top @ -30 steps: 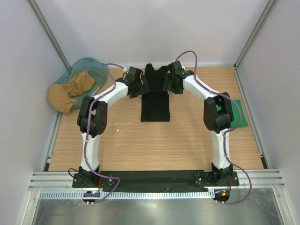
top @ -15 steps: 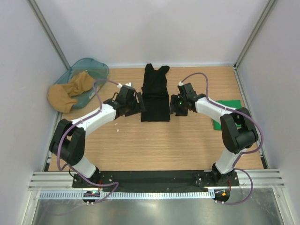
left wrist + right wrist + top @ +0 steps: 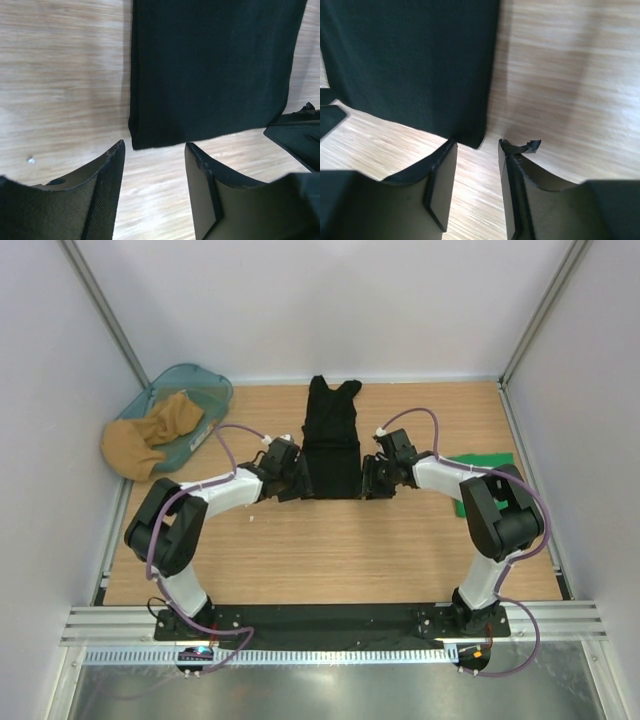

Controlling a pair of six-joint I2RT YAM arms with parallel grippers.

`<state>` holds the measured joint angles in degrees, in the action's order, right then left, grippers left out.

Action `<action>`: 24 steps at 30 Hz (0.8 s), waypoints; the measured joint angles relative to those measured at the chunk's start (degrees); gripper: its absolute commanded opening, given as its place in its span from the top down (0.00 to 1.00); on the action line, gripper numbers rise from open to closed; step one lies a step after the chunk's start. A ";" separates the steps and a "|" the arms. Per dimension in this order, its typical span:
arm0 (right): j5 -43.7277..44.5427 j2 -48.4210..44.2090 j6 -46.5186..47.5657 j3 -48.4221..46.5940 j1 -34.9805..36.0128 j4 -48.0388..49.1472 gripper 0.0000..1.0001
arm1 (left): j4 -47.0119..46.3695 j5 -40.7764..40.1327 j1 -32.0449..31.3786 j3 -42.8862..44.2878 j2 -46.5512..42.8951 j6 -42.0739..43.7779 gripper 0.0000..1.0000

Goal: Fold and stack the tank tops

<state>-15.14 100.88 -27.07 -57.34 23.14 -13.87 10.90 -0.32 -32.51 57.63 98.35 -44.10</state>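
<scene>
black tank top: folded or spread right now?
Folded: black tank top lies as a narrow straight-edged strip, straps visible at the far end.

Wooden table (image 3: 330, 550), seen from above:
- Black tank top (image 3: 331, 435): a long narrow strip at centre, straps at the far end.
- Left gripper (image 3: 293, 480) and right gripper (image 3: 370, 480): at its near corners, one each side.
- Green tank top (image 3: 495, 460): flat at right, partly hidden by the right arm.
- Teal basket (image 3: 205, 385): far left, with tan cloth (image 3: 150, 440) spilling over its edge.

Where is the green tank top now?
Top view: the green tank top lies near the table's right edge, partly hidden by the right arm.
</scene>
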 measured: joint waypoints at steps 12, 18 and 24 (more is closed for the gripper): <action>0.85 4.17 0.20 -3.37 1.31 1.16 0.99 | -2.82 0.07 -0.39 -0.02 3.85 -0.94 0.78; 1.86 4.13 0.17 -4.15 1.66 -0.15 0.99 | -3.52 0.35 -0.52 0.46 4.92 -1.38 1.00; 3.67 3.04 0.44 -10.71 1.90 -7.52 0.99 | 4.11 -0.07 -0.70 6.99 4.00 -0.48 1.00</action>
<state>-11.46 103.92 -26.63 -68.05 25.04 -21.39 15.00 -0.38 -33.21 64.62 102.35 -44.58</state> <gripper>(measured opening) 0.041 0.016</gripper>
